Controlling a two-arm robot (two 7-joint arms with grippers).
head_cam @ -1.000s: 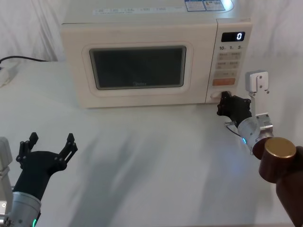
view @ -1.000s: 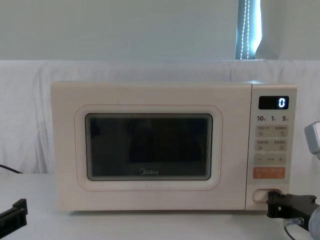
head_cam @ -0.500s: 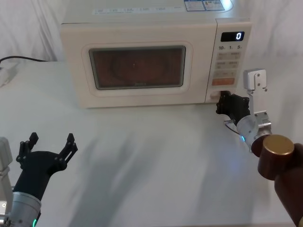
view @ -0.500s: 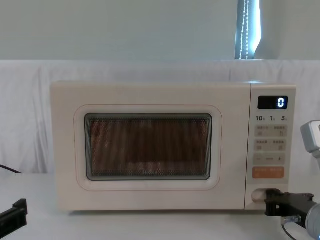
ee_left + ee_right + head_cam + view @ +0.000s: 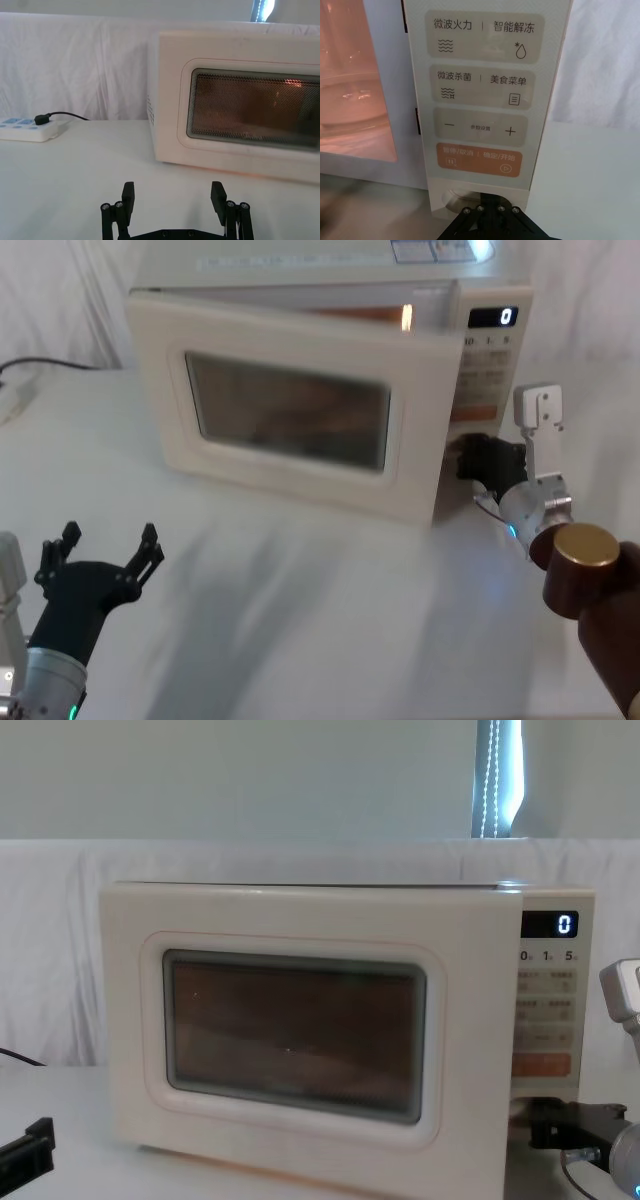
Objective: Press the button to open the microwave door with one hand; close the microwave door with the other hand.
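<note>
Nearest, at the lower left of the head view: left gripper (image 5: 103, 558) parked over the white table (image 5: 300, 600), fingers spread wide, grasping nothing; same spread fingers (image 5: 128, 194) seen at the bottom of the left wrist view.

Lower right of the head view: right gripper (image 5: 478, 457) extended to the bottom of the control panel (image 5: 480, 95), tip at the button (image 5: 470, 196). Fingers' spacing not determinable; cannot tell whether clenched or released.

Middle of the frame: microwave door (image 5: 290, 415) swung partly ajar, hinged at its left, right edge standing out from the cabinet and covering the left part of the panel in the chest view. Interior lit orange behind the dark window.

Writing read in the right wrist view: "微波火力 | 智能解冻", "微波杀菌 | 美食菜单", a "−" and "+" key, and an orange button (image 5: 479, 161) with small characters, not legible with certainty. Display (image 5: 554, 924) at upper right of the chest view read "0"; "1" and "5" below it.

Farthest, at the left in the left wrist view: white power strip (image 5: 27, 130) with a black plug, against a white cloth backdrop.
</note>
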